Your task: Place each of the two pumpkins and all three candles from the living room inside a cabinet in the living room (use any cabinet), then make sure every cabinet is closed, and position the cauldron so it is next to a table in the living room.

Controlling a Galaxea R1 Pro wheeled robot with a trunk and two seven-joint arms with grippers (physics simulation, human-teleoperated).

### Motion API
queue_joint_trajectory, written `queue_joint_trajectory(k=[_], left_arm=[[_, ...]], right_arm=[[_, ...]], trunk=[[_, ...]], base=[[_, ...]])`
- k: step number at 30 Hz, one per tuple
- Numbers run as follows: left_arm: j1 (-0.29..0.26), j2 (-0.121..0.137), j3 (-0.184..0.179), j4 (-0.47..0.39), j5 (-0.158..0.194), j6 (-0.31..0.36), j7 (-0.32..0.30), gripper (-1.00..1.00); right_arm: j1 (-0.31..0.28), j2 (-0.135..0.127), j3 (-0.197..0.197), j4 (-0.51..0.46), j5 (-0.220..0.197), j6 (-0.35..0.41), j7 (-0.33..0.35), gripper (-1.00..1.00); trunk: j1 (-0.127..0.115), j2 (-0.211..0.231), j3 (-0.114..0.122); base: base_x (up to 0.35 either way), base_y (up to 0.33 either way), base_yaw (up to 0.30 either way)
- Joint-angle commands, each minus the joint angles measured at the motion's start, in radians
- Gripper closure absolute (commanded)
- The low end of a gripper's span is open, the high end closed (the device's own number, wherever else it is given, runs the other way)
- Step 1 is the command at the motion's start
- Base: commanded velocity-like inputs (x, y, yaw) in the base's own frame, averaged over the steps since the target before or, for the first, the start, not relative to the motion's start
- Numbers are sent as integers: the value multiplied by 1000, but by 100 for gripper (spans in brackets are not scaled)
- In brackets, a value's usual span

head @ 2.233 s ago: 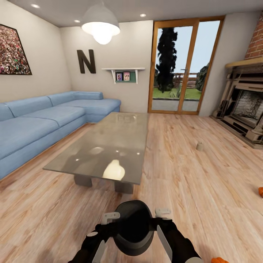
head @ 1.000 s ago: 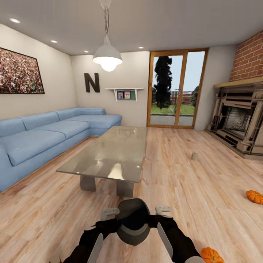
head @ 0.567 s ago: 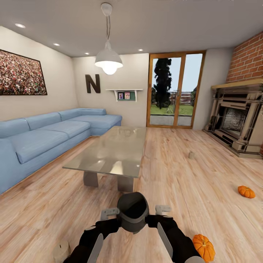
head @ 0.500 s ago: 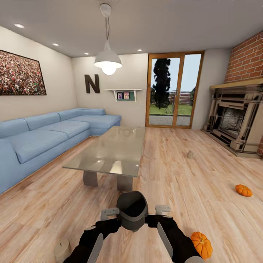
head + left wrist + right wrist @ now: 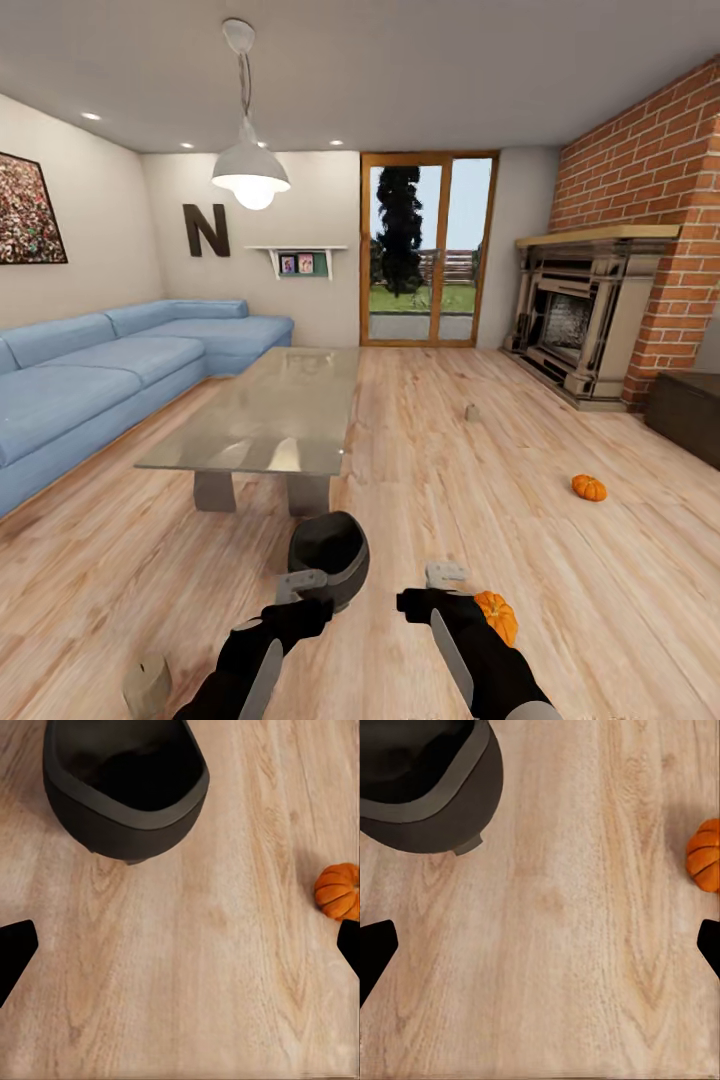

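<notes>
The black cauldron (image 5: 328, 558) stands on the wood floor just past the glass table's near end, ahead of my left arm; it also shows as the cauldron (image 5: 124, 787) and the cauldron (image 5: 427, 787). One orange pumpkin (image 5: 497, 615) lies beside my right forearm, seen too as the pumpkin (image 5: 337, 891) and the pumpkin (image 5: 706, 855). A second pumpkin (image 5: 589, 487) lies farther right. One tan candle (image 5: 471, 411) stands mid-floor, another candle (image 5: 147, 685) by my left arm. The dark cabinet (image 5: 688, 410) is at the right edge. My left gripper (image 5: 180, 952) and right gripper (image 5: 540, 952) hang open over bare floor.
The glass coffee table (image 5: 270, 410) stands ahead on the left, with a blue corner sofa (image 5: 100, 360) behind it. A fireplace (image 5: 580, 320) in a brick wall fills the right side, and a glass door (image 5: 425, 250) is at the back. Open floor lies between table and fireplace.
The whole view has swung to the right, bringing the dark cabinet into sight. The cauldron, earlier between both arms, now sits ahead of the left arm. The near pumpkin is now beside my right forearm.
</notes>
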Motion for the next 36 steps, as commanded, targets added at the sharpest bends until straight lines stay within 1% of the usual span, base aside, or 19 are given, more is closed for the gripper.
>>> queue_joint_trajectory(k=[1, 5, 7, 16, 20, 22, 23, 24, 25, 26, 27, 28, 29, 30, 33, 35, 36], left_arm=[[0, 0, 0, 0, 0, 0, 0, -100], [0, 0, 0, 0, 0, 0, 0, -100], [0, 0, 0, 0, 0, 0, 0, -100], [0, 0, 0, 1, -1, 0, 0, -100], [0, 0, 7, 3, -1, 6, 0, -100], [0, 0, 24, 3, -1, 19, 0, -100], [0, 0, 36, 4, -2, 24, 0, -100], [0, 0, 57, 10, -2, 29, 0, -100], [0, 0, 65, 12, -3, 30, 0, -100], [0, 0, 84, 23, -3, 31, -1, -100], [0, 0, 108, 52, -3, 28, -2, -100], [0, 5, 115, 66, -3, 25, -2, -100], [0, 36, 130, 122, -2, 15, -3, -100], [0, 47, 134, 142, -2, 10, -4, -100], [0, 98, 145, 250, -2, -65, -7, -100], [0, 125, 147, 307, -2, -106, -8, -100], [0, 132, 147, 324, -2, -113, -8, -100]], right_arm=[[0, 0, 0, 0, -9, 0, 0, -100], [0, 0, 1, 1, -38, 1, 0, -100], [0, 0, 1, 1, -45, 1, 0, -100], [0, 0, 0, 2, -50, 3, -1, -100], [0, 0, -6, 0, -50, 27, -3, -100], [5, 0, -26, 0, -50, 41, -3, -100], [9, 0, -43, 1, -50, 44, -2, -100], [14, 0, -78, 1, -49, 46, -2, -100], [15, 0, -91, 1, -49, 47, -2, -100], [15, 0, -118, 1, -50, 47, -2, -100], [15, 0, -152, 3, -50, 45, -2, -100], [16, -1, -161, 3, -51, 44, -2, -100], [26, -15, -186, 8, -51, 35, -3, -100], [30, -18, -193, 9, -51, 31, -3, -100], [62, -27, -228, 13, -51, -17, -4, -100], [80, -28, -242, 25, -52, -59, -4, -100], [83, -29, -244, 32, -52, -70, -4, -100]], trunk=[[-4, 7, 3], [-19, 35, 16], [-27, 49, 22], [-61, 112, 50], [-77, 140, 64], [-84, 154, 71], [-88, 161, 75], [-92, 168, 78], [-96, 175, 81], [-100, 182, 84], [-104, 189, 86], [-107, 196, 89], [-111, 203, 91], [-115, 210, 93], [-127, 231, 98], [-134, 245, 102], [-138, 252, 103]], base=[[-26, 0, -280], [-12, 0, -280], [-3, 0, -280], [-1, 0, -280], [0, 0, -280], [0, 0, -278], [0, 0, -278], [0, 0, -274], [0, 0, -271], [0, 0, -259], [0, 0, -216], [0, 0, -206], [0, 0, -186], [0, 0, -181], [0, 0, -172], [0, 0, -166], [0, 0, -165]])
